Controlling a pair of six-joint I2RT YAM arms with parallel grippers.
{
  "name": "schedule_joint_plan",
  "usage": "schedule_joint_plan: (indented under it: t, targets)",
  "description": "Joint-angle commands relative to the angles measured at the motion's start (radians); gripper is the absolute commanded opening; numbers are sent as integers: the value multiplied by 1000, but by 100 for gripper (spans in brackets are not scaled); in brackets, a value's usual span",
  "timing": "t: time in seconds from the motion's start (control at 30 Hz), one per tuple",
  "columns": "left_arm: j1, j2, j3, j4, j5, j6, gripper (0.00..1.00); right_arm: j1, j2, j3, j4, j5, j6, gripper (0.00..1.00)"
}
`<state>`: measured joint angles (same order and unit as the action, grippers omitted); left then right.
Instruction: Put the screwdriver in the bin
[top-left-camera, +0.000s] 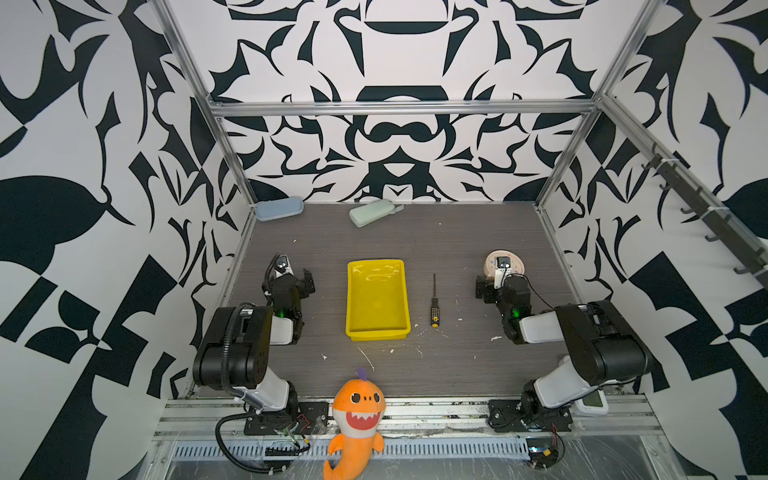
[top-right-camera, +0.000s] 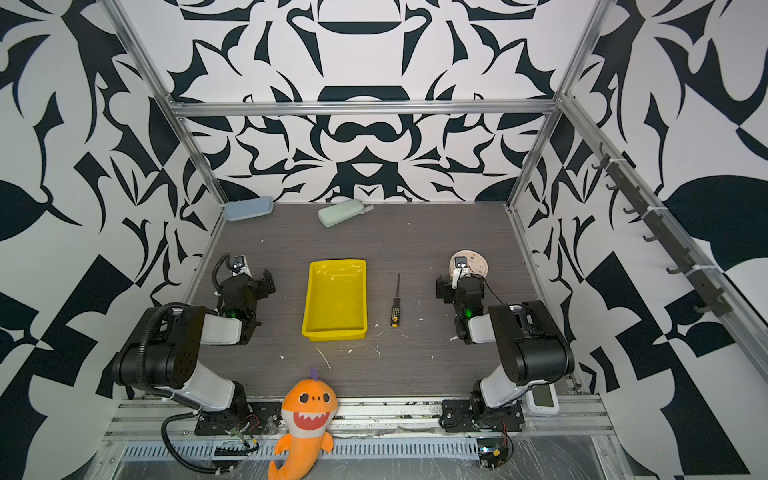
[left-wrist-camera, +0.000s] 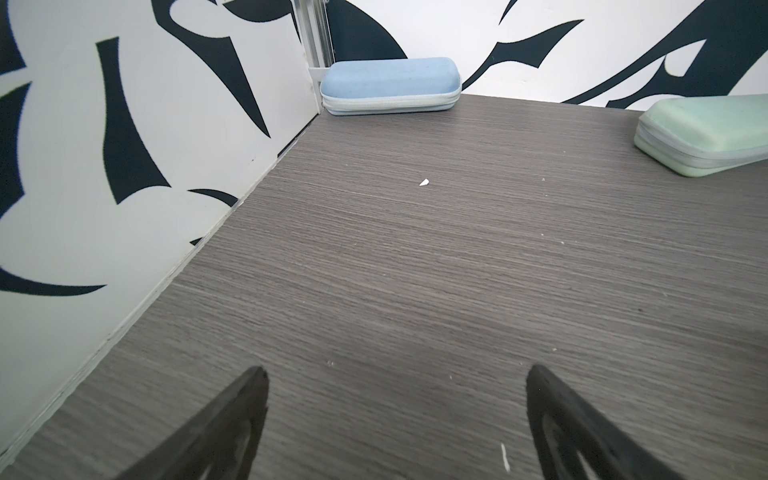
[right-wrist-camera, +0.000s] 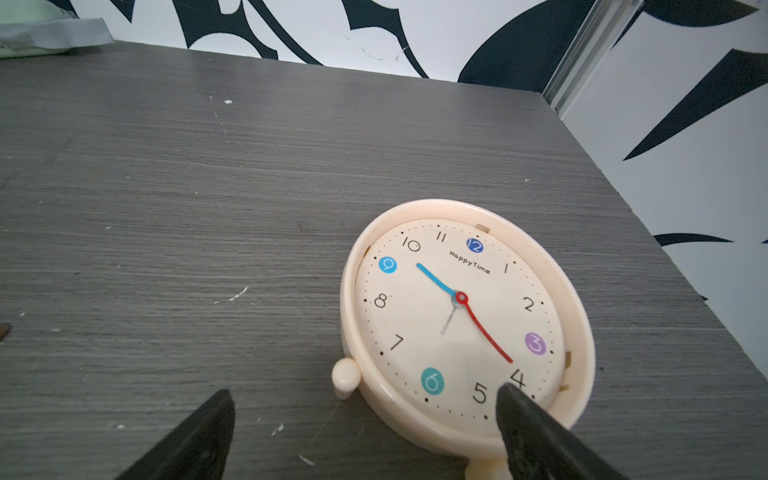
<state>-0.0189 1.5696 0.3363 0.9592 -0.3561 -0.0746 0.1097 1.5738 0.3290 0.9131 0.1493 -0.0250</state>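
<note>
Where one bin sits, one screwdriver lies near.

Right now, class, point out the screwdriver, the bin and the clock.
screwdriver (top-left-camera: 434, 311): a top view, handle.
bin (top-left-camera: 376, 262): a top view, far rim.
clock (right-wrist-camera: 460, 298): right wrist view, dial hub.

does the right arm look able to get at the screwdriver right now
Probably yes: the right gripper is open and empty, the screwdriver lies on bare table just beside it, and nothing stands between them.
</note>
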Motion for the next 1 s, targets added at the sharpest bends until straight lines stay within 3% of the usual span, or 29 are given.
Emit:
schedule_joint_plan:
  t: [0.0,0.33,0.43,0.53,0.57,0.67,0.77,0.87,0.93,0.97]
  targets:
    - [5,-7,16,8,6,-8,99,-10,-17,28,6,-1,8,100]
    - [-4,-16,-38,105,6,-10,99,-9,-25,5,37,-19,2,100]
    - [-24,-77,-76,164,-45,7,99,-8,-107,-57,71,-62,-8,100]
    - [-93,-302,-14,-150,-45,56,99,0,-226,-102,43,-97,-18,100]
    - [-115,-399,34,-321,-35,15,99,12,-269,-93,-13,-84,-8,100]
    - [-119,-578,186,-749,159,-144,99,17,-420,40,-416,-39,72,100]
    - [-121,-687,247,-947,258,-280,99,19,-529,136,-705,19,172,100]
    - [-121,-778,199,-1017,290,-412,99,18,-618,147,-832,11,261,100]
    - [-121,-821,159,-1070,299,-467,99,17,-661,136,-910,134,448,100]
    - [-121,-842,144,-1115,287,-486,99,17,-681,140,-1011,244,627,100]
